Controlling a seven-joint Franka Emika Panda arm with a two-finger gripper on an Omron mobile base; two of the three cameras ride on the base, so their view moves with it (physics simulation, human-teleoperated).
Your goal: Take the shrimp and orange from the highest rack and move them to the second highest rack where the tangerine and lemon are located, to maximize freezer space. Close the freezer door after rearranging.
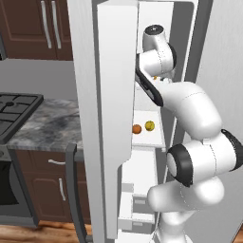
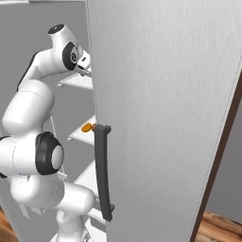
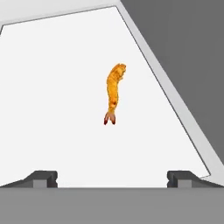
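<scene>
In the left base view a stove (image 1: 16, 107) sat at nine o'clock beside a grey stone counter (image 1: 47, 126), with dark wood cabinets (image 1: 35, 28) above. Right of these stood the open freezer door (image 1: 107, 118), and past its edge two round fruits rested side by side on a white rack (image 1: 154, 137) – the tangerine (image 1: 136, 129) at left, the lemon (image 1: 150, 126) at right, near but apart. The white arm (image 1: 194, 114) reached up into the rack above them, toward twelve o'clock.

In the hand view the shrimp (image 3: 114, 92) lay alone on the white top rack (image 3: 57, 87), a little above centre, tail end pointing toward six o'clock. The gripper (image 3: 112, 178) hung short of it – jaws spread wide, one fingertip (image 3: 42, 178) at seven o'clock and the other at five, nothing between them.
</scene>
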